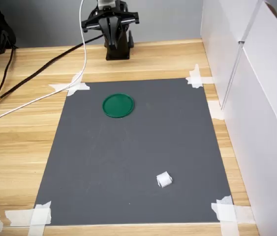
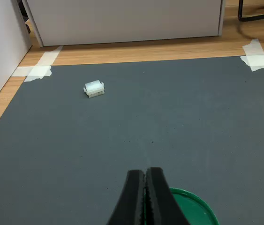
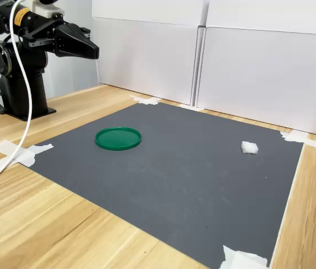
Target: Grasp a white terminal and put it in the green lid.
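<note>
White and tiny, the hollow plastic terminal (image 1: 164, 180) lies at 5 o'clock from the flat round green lid (image 1: 118, 105). The black end effector (image 2: 144, 199), closed and empty, could topple it if it opens late.

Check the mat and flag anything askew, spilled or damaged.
Nothing stands out. The small white plastic terminal lies alone on the dark grey mat, well apart from the flat round green plastic lid, which sits level and empty. The tape strips at the mat's corners look rough but hold. The black gripper hangs above the bare table beyond the mat, jaws shut.
</note>
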